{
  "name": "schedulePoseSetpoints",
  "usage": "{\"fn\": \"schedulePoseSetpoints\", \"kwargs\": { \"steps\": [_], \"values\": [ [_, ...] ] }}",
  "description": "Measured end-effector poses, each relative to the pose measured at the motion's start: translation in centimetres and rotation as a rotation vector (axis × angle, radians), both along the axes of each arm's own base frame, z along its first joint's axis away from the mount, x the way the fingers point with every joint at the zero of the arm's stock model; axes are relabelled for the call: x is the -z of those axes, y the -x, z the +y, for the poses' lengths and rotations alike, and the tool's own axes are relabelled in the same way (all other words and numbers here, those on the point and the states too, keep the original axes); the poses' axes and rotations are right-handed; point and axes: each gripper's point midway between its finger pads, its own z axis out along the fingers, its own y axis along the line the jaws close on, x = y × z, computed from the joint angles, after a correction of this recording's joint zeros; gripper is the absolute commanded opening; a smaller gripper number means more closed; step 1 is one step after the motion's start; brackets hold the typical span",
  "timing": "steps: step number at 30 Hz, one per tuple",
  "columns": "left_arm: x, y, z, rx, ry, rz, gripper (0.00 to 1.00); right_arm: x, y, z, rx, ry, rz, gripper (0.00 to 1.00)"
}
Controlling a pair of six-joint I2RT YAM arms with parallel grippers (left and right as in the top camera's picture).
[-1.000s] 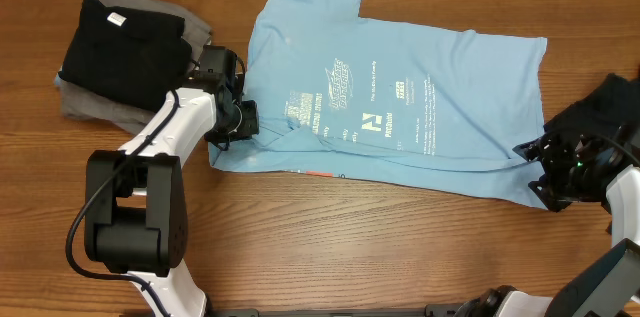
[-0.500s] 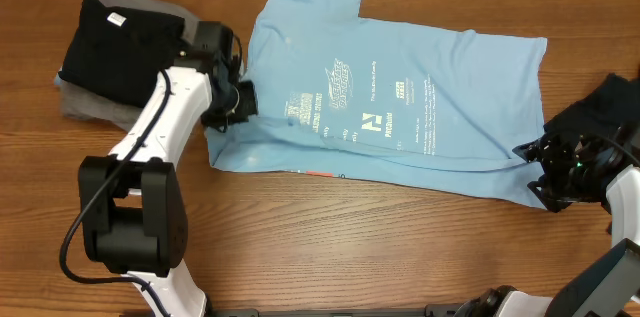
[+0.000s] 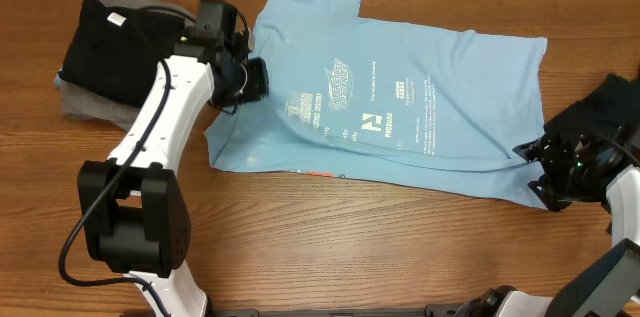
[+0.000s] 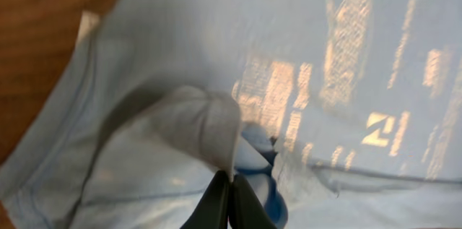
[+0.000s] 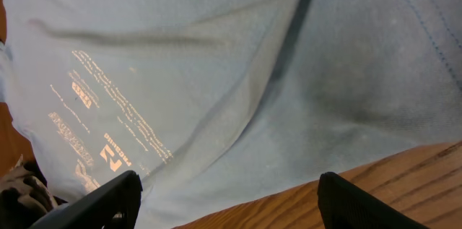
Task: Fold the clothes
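Observation:
The light blue T-shirt (image 3: 420, 107) with pale printed text lies spread across the table's middle. At the shirt's left side, near the sleeve, my left gripper (image 3: 254, 79) is shut on a pinch of its cloth. In the left wrist view the gripper (image 4: 232, 180) holds a raised fold of the blue fabric (image 4: 195, 121). My right gripper (image 3: 536, 171) sits at the shirt's lower right corner. Seen from the right wrist, it (image 5: 231, 201) stands wide open over the hem (image 5: 303, 135), holding nothing.
A pile of black and grey clothes (image 3: 118, 45) lies at the back left, close to the left arm. A dark garment (image 3: 612, 105) sits at the right edge behind the right arm. Bare wooden table (image 3: 350, 247) runs along the front.
My left gripper has moved toward the back of the table and slightly right, dragging the shirt's left edge with it. The right arm has stayed still.

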Motion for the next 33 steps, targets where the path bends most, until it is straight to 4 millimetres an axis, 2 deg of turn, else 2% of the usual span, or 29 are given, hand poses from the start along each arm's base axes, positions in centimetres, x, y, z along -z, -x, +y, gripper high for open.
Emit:
{"fn": "schedulePoseSetpoints", "kwargs": {
  "steps": [2, 6, 13, 14, 15, 16, 18, 21, 24, 28, 32, 33],
  "values": [
    [-1.2, -1.3, -0.3, 0.0, 0.015, -0.055, 0.04, 0.0, 0.0, 0.0, 0.0, 0.0, -0.001, 0.81],
    [-2.2, -2.5, -0.8, 0.007, 0.041, -0.113, 0.04, 0.0, 0.0, 0.0, 0.0, 0.001, -0.001, 0.81],
    [-3.2, -4.0, -1.5, 0.016, 0.074, -0.183, 0.04, 0.0, 0.0, 0.0, 0.0, 0.0, -0.001, 0.81],
    [-3.4, -4.2, -1.5, 0.017, 0.077, -0.193, 0.07, 0.0, 0.0, 0.0, 0.0, 0.001, -0.001, 0.81],
    [-3.5, -4.3, -1.6, 0.019, 0.078, -0.199, 0.18, 0.0, 0.0, 0.0, -0.001, 0.001, -0.002, 0.81],
    [-3.5, -4.3, -1.7, 0.021, 0.08, -0.201, 0.34, 0.0, 0.0, 0.0, 0.0, 0.001, -0.001, 0.81],
    [-3.5, -4.3, -1.9, 0.022, 0.083, -0.198, 0.51, 0.0, 0.0, 0.0, 0.0, 0.001, -0.002, 0.82],
    [-2.9, -3.2, -1.7, 0.016, 0.067, -0.149, 0.56, 0.0, 0.0, 0.0, 0.0, 0.001, -0.002, 0.82],
    [-1.8, -1.6, -0.7, 0.0, 0.01, -0.069, 0.57, 0.0, 0.0, 0.0, 0.0, 0.002, 0.0, 0.84],
    [-0.2, 1.6, 2.0, -0.029, -0.142, 0.071, 0.58, 0.3, 0.4, -0.2, 0.008, 0.015, 0.025, 0.87],
    [1.4, 3.9, 4.6, -0.047, -0.283, 0.158, 0.63, 0.5, 0.8, -0.4, 0.028, 0.023, 0.055, 0.87],
    [2.3, 4.6, 5.1, -0.047, -0.308, 0.178, 0.67, 0.5, 0.9, -0.4, 0.029, 0.023, 0.059, 0.87]
  ]
}}
